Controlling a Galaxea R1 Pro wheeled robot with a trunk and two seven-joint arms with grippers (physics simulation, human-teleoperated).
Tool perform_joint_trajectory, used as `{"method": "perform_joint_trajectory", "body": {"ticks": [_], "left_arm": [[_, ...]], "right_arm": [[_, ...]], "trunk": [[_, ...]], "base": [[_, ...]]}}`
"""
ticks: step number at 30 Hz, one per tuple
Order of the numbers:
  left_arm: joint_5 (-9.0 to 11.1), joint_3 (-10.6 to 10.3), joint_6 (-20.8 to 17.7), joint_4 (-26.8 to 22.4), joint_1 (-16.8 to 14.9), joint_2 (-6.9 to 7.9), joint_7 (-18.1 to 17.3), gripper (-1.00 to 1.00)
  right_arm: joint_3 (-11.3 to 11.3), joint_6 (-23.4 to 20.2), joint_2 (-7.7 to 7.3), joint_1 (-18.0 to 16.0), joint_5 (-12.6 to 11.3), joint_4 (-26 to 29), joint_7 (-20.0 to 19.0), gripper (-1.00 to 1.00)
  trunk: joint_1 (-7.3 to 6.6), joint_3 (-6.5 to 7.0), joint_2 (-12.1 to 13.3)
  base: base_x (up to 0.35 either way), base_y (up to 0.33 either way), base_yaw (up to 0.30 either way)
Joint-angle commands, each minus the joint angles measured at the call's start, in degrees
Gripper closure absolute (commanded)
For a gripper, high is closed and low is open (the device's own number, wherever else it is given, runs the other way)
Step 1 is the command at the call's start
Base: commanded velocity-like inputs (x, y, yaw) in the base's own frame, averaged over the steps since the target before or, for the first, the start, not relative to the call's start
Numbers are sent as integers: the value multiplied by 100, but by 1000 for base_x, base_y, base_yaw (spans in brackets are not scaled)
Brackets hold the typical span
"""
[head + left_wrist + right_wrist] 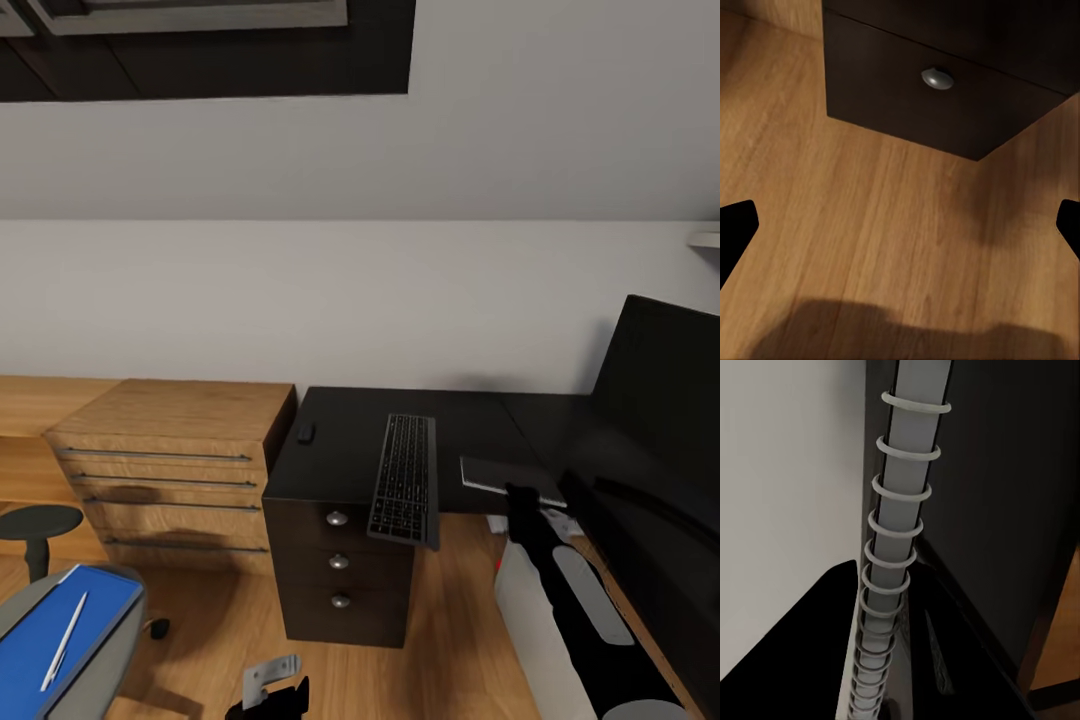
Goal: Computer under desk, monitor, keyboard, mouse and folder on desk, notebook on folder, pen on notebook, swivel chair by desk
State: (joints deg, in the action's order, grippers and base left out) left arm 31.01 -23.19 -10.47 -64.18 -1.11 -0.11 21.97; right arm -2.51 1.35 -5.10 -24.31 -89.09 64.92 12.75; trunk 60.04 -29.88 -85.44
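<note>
Our right hand (520, 497) pinches the spiral-bound grey notebook (497, 474) at the tabletop's (340, 450) front edge; its wire rings (896, 551) run between our fingers. Our left hand (900, 225) hangs wide open and empty over the wood floor (870, 225). The black keyboard (405, 478) overhangs the tabletop at 10 o'clock from the notebook, the mouse (306, 433) beyond. The blue folder (60, 630) carrying the pen (63, 640) lies on the swivel chair (105, 655).

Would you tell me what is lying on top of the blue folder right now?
A slim white pen lies on the folder. Part of the folder runs off the picture's edge.
</note>
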Motion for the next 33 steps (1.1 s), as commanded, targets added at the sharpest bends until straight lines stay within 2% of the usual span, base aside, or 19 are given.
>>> {"method": "perform_joint_trajectory", "body": {"ticks": [1, 3, 4, 5, 9, 11, 13, 18, 30, 33], "left_arm": [[40, -11, -16, -12, -4, 2, 42, -100], [42, -11, -16, -13, -4, 2, 43, -100], [43, -11, -16, -14, -4, 2, 43, -100], [44, -11, -16, -13, -4, 1, 44, -100], [45, -11, -16, -9, -4, 0, 44, -100], [41, -12, -14, -7, -4, -3, 44, -100], [38, -16, -11, -7, -4, -5, 44, -100], [38, -19, -15, -4, -4, -6, 44, -100], [36, -19, -11, 11, -4, -2, 34, -100], [36, -19, -8, 35, -4, 11, 25, -100]], "right_arm": [[6, 98, 32, -3, -51, 8, 18, 100], [17, 272, 106, -3, -37, 6, 21, 100], [25, 446, 192, -3, -13, 3, 23, 100], [38, 683, 339, -3, 38, -7, 25, 100], [88, 951, 565, -3, 148, -24, 26, 100], [143, 1300, 765, -3, 314, -39, 33, 100], [152, 1535, 838, -3, 377, -72, 34, 100], [200, 1938, 905, -3, 488, -144, 28, 100], [228, 2242, 902, -3, 663, -165, 26, 100], [220, 2285, 898, -3, 992, -170, 32, 100]], "trunk": [[22, -25, -45], [66, -60, -125], [88, -78, -165], [110, -96, -206], [198, -168, -366], [242, -204, -446], [286, -240, -526], [330, -276, -607], [330, -276, -607], [330, -276, -607]], "base": [[0, 0, 0], [0, 0, 0], [0, 0, 0], [0, 0, 0], [0, 0, 0], [0, 0, 0], [0, 0, 0], [0, 0, 0], [0, 0, 0], [0, 0, 0]]}}
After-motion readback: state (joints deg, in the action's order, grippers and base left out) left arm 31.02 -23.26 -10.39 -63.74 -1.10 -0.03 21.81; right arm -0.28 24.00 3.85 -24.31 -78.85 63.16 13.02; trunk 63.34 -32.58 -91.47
